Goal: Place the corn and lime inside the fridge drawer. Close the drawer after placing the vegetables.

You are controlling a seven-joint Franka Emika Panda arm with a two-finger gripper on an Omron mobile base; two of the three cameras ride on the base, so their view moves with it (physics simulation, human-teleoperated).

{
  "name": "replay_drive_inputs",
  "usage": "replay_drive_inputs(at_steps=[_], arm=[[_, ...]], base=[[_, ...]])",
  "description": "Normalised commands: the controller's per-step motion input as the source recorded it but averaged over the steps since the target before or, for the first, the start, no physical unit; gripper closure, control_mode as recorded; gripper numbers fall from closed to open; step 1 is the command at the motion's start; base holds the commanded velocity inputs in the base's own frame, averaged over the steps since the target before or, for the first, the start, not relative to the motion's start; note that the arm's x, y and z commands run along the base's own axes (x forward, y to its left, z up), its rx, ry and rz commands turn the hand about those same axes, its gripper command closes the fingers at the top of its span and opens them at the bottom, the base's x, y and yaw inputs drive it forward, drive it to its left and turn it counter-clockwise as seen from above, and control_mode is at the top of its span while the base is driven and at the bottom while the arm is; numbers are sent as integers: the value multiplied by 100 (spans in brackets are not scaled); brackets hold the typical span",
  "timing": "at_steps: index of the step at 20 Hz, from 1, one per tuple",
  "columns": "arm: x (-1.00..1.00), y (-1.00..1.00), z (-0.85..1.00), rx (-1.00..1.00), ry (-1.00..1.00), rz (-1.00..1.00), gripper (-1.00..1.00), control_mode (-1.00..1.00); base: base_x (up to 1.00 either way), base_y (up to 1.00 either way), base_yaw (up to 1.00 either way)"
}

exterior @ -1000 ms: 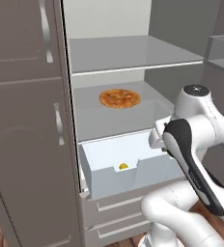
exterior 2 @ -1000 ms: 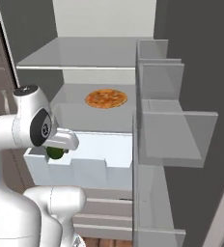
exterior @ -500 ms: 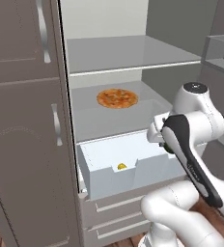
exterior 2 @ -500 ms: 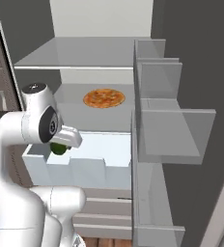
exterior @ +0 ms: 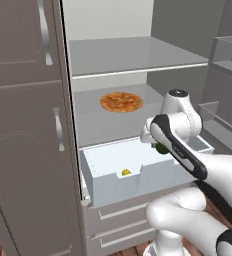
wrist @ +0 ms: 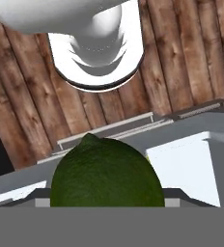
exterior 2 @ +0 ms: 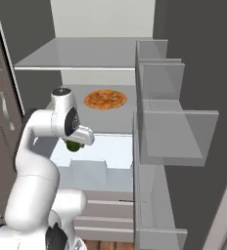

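1. The gripper (exterior 2: 75, 145), left of centre in the right base view, is closed around the lime (exterior 2: 74, 145).
2. The lime (exterior: 161, 148) hangs above the open fridge drawer (exterior: 113, 182).
3. The corn (exterior: 126, 172) lies inside the drawer, centre of the left base view.

Hidden and cut-off parts around the open fridge drawer

The gripper (exterior 2: 76, 142) fingers are covered by the wrist in both base views, so their spread cannot be read. The lime (wrist: 106, 177) is cut off by the bottom of the hand view. Just a small yellow patch of the corn (exterior: 126, 172) is seen past the notched front wall of the fridge drawer (exterior: 113, 187).
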Motion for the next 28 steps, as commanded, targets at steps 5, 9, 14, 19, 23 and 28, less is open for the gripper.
replay_drive_inputs(at_steps=[5,9,14,19,23,28], arm=[[90,0,-69,0,16,-1,100,-100],[62,0,-61,0,9,0,100,-100],[45,0,-60,0,0,0,100,-100],[8,0,-56,0,0,1,100,-100],[25,0,-56,-1,0,4,100,-100],[4,0,-41,-1,0,10,100,-100]], base=[[0,0,0],[0,0,0],[0,0,0],[0,0,0],[0,0,0],[0,0,0]])
